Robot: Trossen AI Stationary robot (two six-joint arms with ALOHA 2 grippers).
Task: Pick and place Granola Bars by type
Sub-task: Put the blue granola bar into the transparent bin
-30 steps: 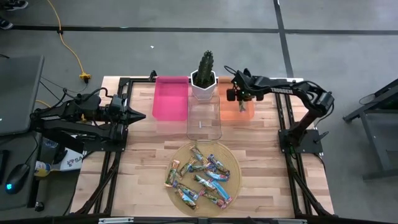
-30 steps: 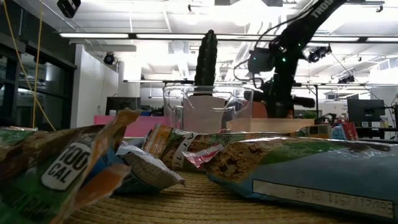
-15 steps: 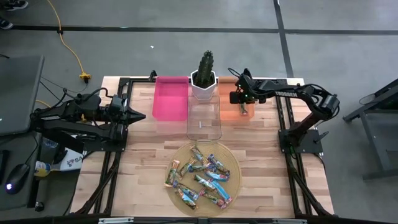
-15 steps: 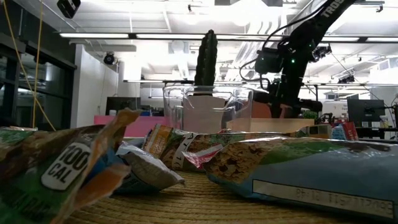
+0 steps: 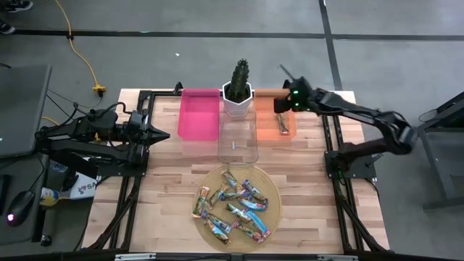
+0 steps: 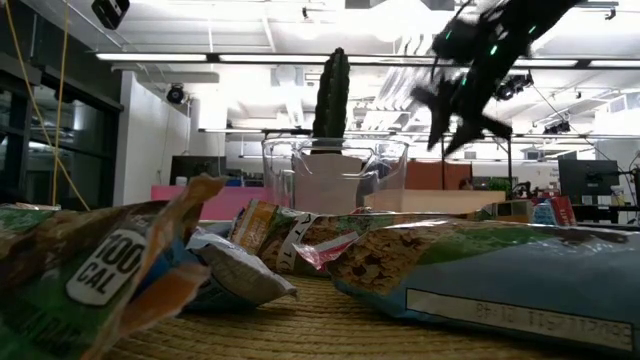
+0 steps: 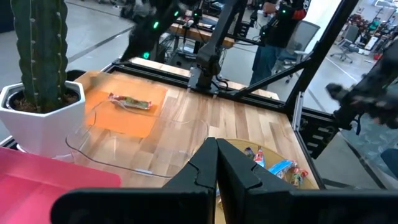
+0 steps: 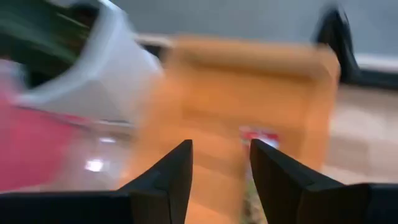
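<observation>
One granola bar [image 5: 284, 125] in a brown-yellow wrapper lies flat on the floor of the orange bin [image 5: 267, 129]; the left wrist view shows the same bar [image 7: 129, 102]. My right gripper [image 5: 281, 106] hovers open above that bin's far end, and nothing is between its fingers [image 8: 221, 168]. Several more granola bars [image 5: 233, 204] are heaped on a round woven tray. Over the table's left side my left gripper [image 5: 165, 134] waits shut, holding nothing.
A pink bin [image 5: 199, 116] stands at the far left and a clear bin [image 5: 238, 141] in the middle. A cactus in a white pot [image 5: 238, 93] stands between the pink and orange bins. The woven tray [image 5: 270, 183] takes up the near middle.
My right gripper has opened and let go of the granola bar, which now lies in the orange bin. The gripper has then risen clear of the bin, tipping up from pointing steeply down.
</observation>
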